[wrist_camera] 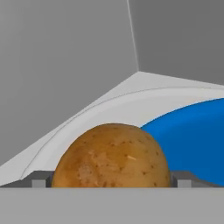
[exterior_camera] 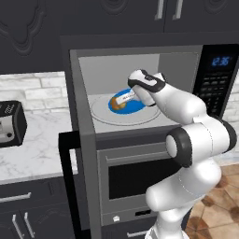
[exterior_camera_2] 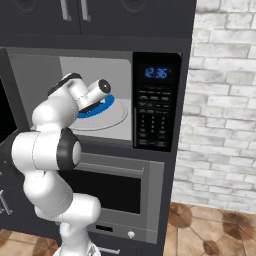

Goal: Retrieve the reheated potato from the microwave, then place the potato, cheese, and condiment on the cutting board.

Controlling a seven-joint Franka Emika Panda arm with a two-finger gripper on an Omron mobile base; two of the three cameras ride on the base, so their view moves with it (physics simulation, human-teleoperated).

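Observation:
The microwave [exterior_camera: 215, 83] [exterior_camera_2: 156, 101] stands with its door [exterior_camera: 82, 154] swung open to the left. Inside, the orange-brown potato [exterior_camera: 116, 103] [wrist_camera: 113, 156] rests on a blue plate [exterior_camera: 136, 107] [exterior_camera_2: 101, 107] [wrist_camera: 192, 135] on the white turntable [exterior_camera: 122, 117]. My arm reaches into the cavity. My gripper [exterior_camera: 122, 99] [wrist_camera: 110, 182] is closed on the potato, with one fingertip [wrist_camera: 39, 180] against each side of it. The cheese, the condiment and the cutting board are out of view.
A lower oven [exterior_camera: 135, 176] [exterior_camera_2: 116, 191] sits under the microwave. To the left, a black toaster [exterior_camera: 10, 123] stands on the marble counter [exterior_camera: 39, 144]. A brick wall [exterior_camera_2: 225, 125] rises to the right. Dark cabinets hang above.

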